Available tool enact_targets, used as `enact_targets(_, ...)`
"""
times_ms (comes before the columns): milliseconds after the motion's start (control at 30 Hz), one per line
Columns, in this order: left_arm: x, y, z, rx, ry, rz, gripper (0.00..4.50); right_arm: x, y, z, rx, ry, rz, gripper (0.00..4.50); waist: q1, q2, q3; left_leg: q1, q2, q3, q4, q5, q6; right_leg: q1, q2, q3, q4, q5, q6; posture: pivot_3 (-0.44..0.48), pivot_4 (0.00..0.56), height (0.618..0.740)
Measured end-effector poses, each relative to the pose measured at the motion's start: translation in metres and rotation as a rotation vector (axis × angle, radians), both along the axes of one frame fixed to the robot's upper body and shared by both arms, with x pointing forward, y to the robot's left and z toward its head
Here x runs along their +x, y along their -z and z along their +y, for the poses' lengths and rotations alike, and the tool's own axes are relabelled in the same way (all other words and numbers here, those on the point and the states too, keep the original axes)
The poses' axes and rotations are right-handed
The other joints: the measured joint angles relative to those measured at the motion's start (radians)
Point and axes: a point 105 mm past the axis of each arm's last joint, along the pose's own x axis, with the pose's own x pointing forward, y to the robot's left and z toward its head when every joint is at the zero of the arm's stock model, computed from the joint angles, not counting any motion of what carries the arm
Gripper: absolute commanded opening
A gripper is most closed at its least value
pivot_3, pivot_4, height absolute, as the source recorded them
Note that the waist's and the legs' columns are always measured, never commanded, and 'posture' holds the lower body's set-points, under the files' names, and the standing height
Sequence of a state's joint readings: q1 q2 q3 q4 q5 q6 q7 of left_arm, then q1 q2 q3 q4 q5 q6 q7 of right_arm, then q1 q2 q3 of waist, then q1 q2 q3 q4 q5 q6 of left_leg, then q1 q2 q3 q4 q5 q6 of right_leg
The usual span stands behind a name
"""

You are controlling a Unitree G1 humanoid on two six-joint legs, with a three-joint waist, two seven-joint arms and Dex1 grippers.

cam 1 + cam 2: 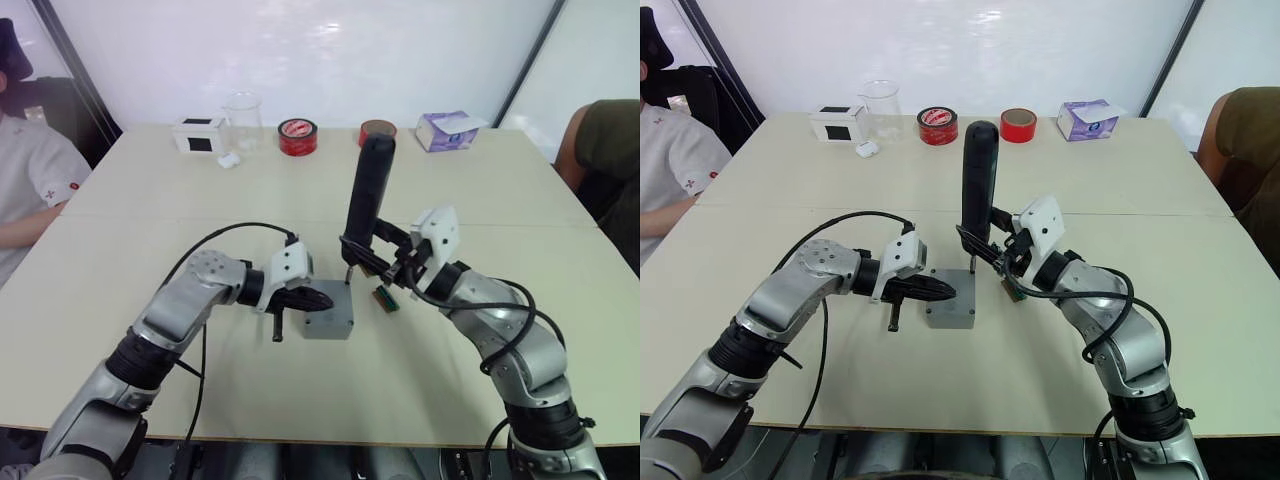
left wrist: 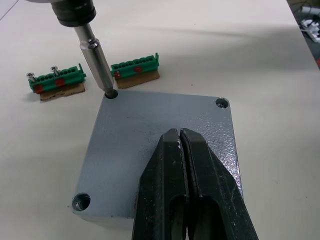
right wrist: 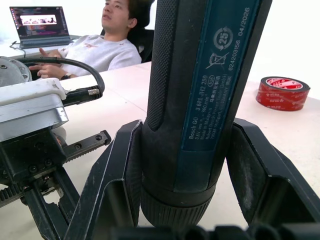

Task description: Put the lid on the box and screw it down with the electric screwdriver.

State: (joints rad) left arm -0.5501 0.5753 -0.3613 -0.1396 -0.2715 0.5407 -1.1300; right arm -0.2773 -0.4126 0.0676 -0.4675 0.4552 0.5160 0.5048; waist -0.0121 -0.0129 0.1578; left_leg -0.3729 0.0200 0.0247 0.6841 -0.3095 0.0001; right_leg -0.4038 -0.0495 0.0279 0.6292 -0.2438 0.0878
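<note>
The grey lid [image 2: 135, 130] lies square on the box [image 1: 325, 332], with open screw holes at its corners. My left gripper [image 2: 179, 132] is shut, and its tips rest on top of the lid near the middle. My right gripper [image 1: 980, 250] is shut on the electric screwdriver [image 1: 978, 180] and holds it upright. The thin metal bit [image 2: 95, 55] stands in the lid's far corner hole. Of the box, a side wall shows under the lid; its inside is hidden.
Two green terminal blocks [image 2: 135, 67] [image 2: 55, 80] lie just to the right of the box. At the table's far edge stand a white-and-black cube [image 1: 198, 135], a glass beaker [image 1: 242, 118], two red tape rolls [image 1: 297, 136] [image 1: 377, 130] and a tissue pack [image 1: 445, 130]. People sit at both sides.
</note>
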Motion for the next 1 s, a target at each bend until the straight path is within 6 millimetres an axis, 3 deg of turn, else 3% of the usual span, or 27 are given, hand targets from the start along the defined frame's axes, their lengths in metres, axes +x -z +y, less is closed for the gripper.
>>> enact_targets(300, -0.001, 0.001, -0.004, -0.016, 0.006, 0.007, 0.00, 0.002, -0.008, -0.004, 0.017, -0.004, 0.011, 1.85, 0.000, 0.000, 0.000, -0.001, 0.000, 0.000, -0.001, 0.000, 0.000, -0.001, -0.001, 0.000, 0.000, 0.000, 0.000, 0.000, 0.150, 0.740)
enact_targets(433, -0.001, 0.000, -0.006, -0.026, 0.014, 0.004, 0.00, 0.009, -0.021, -0.006, 0.033, -0.020, 0.069, 1.85, 0.000, 0.001, 0.003, -0.004, 0.000, 0.001, -0.001, 0.000, 0.000, -0.005, -0.001, 0.000, 0.000, 0.000, 0.000, 0.000, 0.150, 0.740)
enact_targets(533, -0.001, -0.002, -0.006, -0.050, 0.015, 0.016, 0.00, 0.019, -0.052, -0.016, 0.098, 0.004, 0.070, 1.85, 0.000, 0.004, 0.006, -0.009, -0.001, 0.001, -0.001, 0.000, 0.000, -0.009, -0.003, 0.000, 0.000, 0.000, 0.000, 0.000, 0.150, 0.740)
enact_targets(667, 0.005, -0.008, -0.008, -0.183, -0.068, 0.065, 0.00, 0.022, -0.118, -0.044, 0.227, 0.064, 0.030, 1.85, 0.002, 0.005, 0.007, -0.022, -0.001, 0.000, -0.001, 0.000, 0.000, -0.023, -0.005, -0.002, 0.002, 0.003, 0.004, 0.000, 0.150, 0.740)
enact_targets(733, 0.015, -0.022, -0.009, -0.286, -0.145, 0.045, 0.00, 0.028, -0.130, -0.061, 0.241, 0.111, 0.116, 1.85, 0.002, 0.004, 0.007, -0.028, -0.002, -0.001, -0.001, 0.000, 0.000, -0.026, -0.008, -0.004, 0.001, 0.003, 0.004, 0.000, 0.150, 0.740)
enact_targets(833, 0.022, -0.046, 0.004, -0.386, -0.202, 0.011, 0.00, 0.036, -0.117, -0.086, 0.187, 0.186, 0.341, 1.85, 0.001, 0.004, 0.007, -0.035, -0.004, -0.001, -0.001, 0.000, 0.000, -0.033, -0.010, -0.005, 0.001, 0.003, 0.004, 0.000, 0.150, 0.740)
enact_targets(900, 0.015, -0.060, 0.011, -0.437, -0.173, 0.075, 0.00, 0.038, -0.093, -0.112, 0.101, 0.268, 0.554, 1.85, 0.001, 0.005, 0.008, -0.038, -0.005, 0.000, -0.002, 0.000, 0.000, -0.037, -0.011, -0.004, 0.001, 0.003, 0.004, 0.000, 0.150, 0.740)
enact_targets(1000, 0.004, -0.066, 0.021, -0.386, -0.121, 0.106, 0.00, 0.034, -0.064, -0.140, -0.008, 0.378, 0.738, 1.85, 0.001, 0.006, 0.009, -0.039, -0.007, 0.002, -0.003, 0.000, 0.001, -0.038, -0.010, -0.004, -0.001, 0.002, 0.005, 0.000, 0.150, 0.740)
